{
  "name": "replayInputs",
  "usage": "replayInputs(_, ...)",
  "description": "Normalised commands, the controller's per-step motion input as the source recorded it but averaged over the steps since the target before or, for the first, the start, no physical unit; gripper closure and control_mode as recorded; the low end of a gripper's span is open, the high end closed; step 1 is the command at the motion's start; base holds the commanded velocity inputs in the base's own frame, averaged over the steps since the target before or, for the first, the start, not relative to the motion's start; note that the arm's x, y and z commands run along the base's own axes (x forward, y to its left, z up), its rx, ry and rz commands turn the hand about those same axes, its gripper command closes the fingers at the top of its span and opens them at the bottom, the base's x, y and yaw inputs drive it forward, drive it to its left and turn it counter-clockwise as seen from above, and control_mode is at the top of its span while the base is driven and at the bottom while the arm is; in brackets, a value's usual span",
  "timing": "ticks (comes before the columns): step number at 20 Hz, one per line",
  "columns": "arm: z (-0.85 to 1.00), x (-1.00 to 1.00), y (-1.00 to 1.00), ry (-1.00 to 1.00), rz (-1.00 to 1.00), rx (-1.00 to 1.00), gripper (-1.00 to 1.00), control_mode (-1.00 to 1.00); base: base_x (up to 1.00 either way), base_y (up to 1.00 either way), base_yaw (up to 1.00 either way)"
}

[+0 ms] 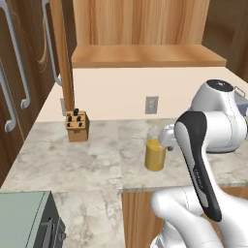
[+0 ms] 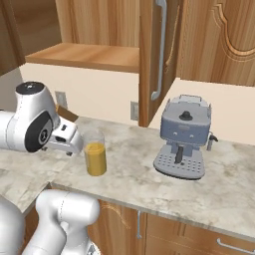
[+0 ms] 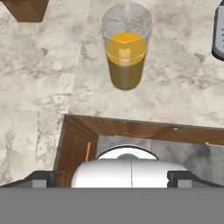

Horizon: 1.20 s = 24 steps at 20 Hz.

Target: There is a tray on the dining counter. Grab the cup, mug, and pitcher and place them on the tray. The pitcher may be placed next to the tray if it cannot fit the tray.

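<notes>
Left base view, operator: you have one marble-look surface [image 1: 92,160] running along the wall and turning a corner toward the camera. On it, besides a green oven-like appliance, you can count three things, largest first.

1. One grey espresso machine [image 2: 182,142], standing on the surface to the right of the pitcher in the right base view, well apart from it. Its drip tray holds nothing.

2. One pitcher [image 1: 155,149], a clear glass cylinder standing upright near the front edge of the surface. It holds orange liquid to somewhat over half its height; the upper part of the glass is clear. In the hand view the pitcher [image 3: 126,46] sits at the top centre, with the surface's front edge and a wooden cabinet face below it.

3. One wooden knife block [image 1: 76,125] with dark handles, against the back wall to the left of the pitcher, well apart from it.

Gripper [image 2: 67,141]: you see it just beside the pitcher on its left in the right base view, level with the glass; contact you cannot confirm. Its dark fingertips [image 3: 40,178] stand at the far left and right of the hand view, spread as wide as they go, with nothing between them.

One wall outlet [image 1: 151,104] sits behind the pitcher.
</notes>
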Motion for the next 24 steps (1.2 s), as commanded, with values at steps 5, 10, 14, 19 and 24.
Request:
replayInputs(5, -0.14, 0.11, -0.03, 0.0, 0.0, 0.0, -1.0, -1.0, 0.0, 0.0, 0.0)
replayInputs(10, -0.03, 0.1, -0.01, 0.0, 0.0, 0.0, -1.0, -1.0, 0.0, 0.0, 0.0)
replayInputs(14, -0.01, 0.24, -0.02, 0.0, 0.0, 0.0, -1.0, -1.0, 0.0, 0.0, 0.0)
replayInputs(19, -0.11, 0.2, -0.05, 0.0, 0.0, 0.0, -1.0, -1.0, 0.0, 0.0, 0.0)
replayInputs(24, -0.12, 0.39, -0.01, 0.0, 0.0, 0.0, -1.0, -1.0, 0.0, 0.0, 0.0)
